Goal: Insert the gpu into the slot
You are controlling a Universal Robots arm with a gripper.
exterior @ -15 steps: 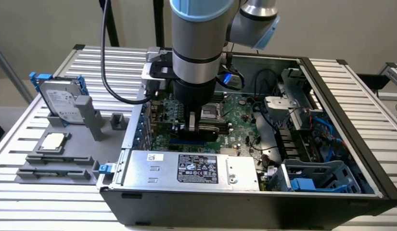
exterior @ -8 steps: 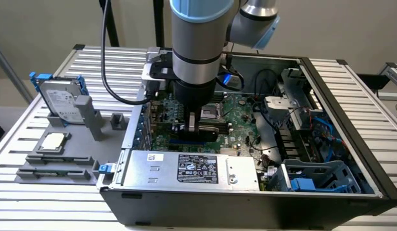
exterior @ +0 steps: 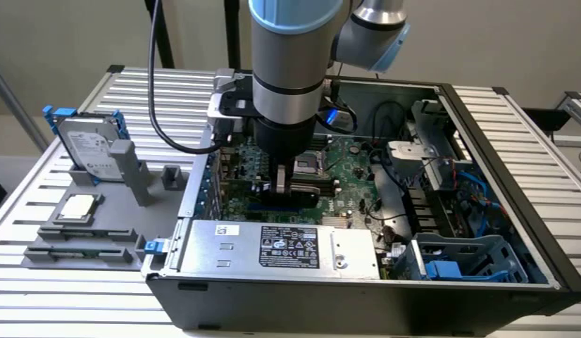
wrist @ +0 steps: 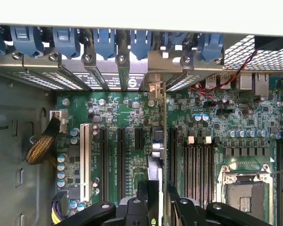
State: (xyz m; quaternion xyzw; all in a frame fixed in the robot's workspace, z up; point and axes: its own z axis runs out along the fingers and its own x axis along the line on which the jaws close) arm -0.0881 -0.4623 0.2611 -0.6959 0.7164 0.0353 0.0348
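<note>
Just left of centre in the exterior view, a sliver of the blue slot (exterior: 271, 209) shows under the card. Directly above it, your gripper (exterior: 285, 184) is clamped on the gpu (exterior: 293, 196), holding it upright and low over the motherboard (exterior: 351, 172). You have it at the slot, but I judge seating unconfirmed: the arm (exterior: 285, 70) and the card's own bulk hide its lower edge

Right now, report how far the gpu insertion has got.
Done: the gpu is off its stand and inside the case, standing on edge over the motherboard. In hand: the gripper clamps it, lined along the blue slot, with its bracket at the rear openings. Left: full seating cannot be confirmed, and the card is not yet released.
</note>
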